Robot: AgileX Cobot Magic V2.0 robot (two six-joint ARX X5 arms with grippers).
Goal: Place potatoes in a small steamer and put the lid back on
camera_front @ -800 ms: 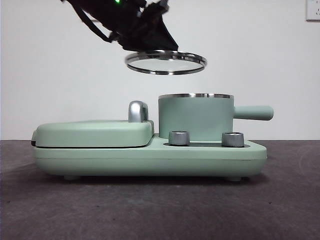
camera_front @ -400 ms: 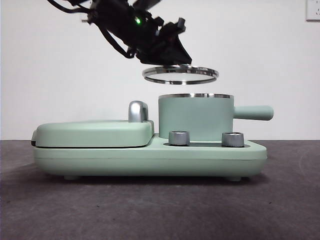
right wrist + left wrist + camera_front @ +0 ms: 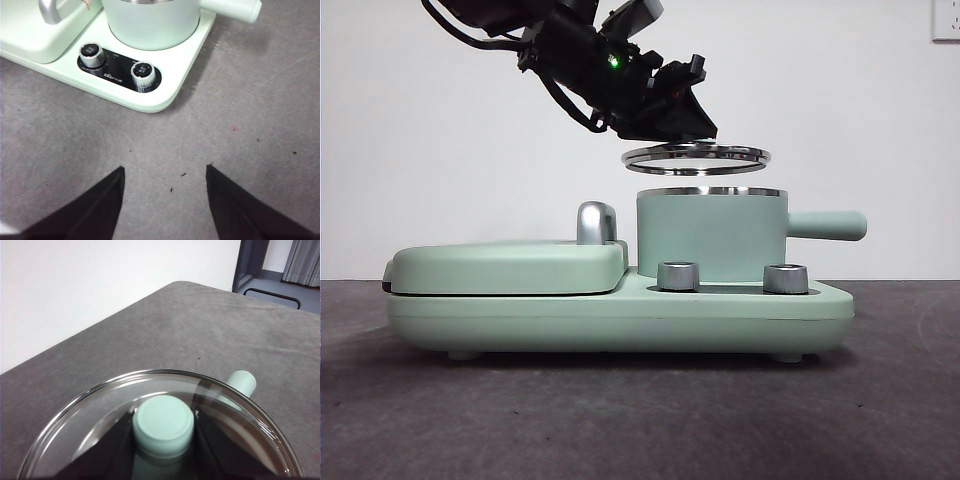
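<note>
My left claw (image 3: 163, 432) clamps the lid (image 3: 696, 158) by its knob (image 3: 163, 421), level just above the small steamer (image 3: 711, 235) at frame centre, ready for seating. My right claw (image 3: 165, 200) waits released over the tabletop (image 3: 250, 125).

A mint-green cooker base (image 3: 620, 318) sits on the dark grey table (image 3: 640, 420), below the end effector that shows in the front view. On one side of the base lies a flat green grill cover (image 3: 505, 267), closed, with a curved silver handle (image 3: 596, 222) at its inner edge. Two silver dials (image 3: 92, 54) (image 3: 143, 75) stand side by side on a black panel (image 3: 119, 70) on the base. A white wall (image 3: 840, 100) rises behind, with a white socket plate (image 3: 946, 20) high in one corner.
</note>
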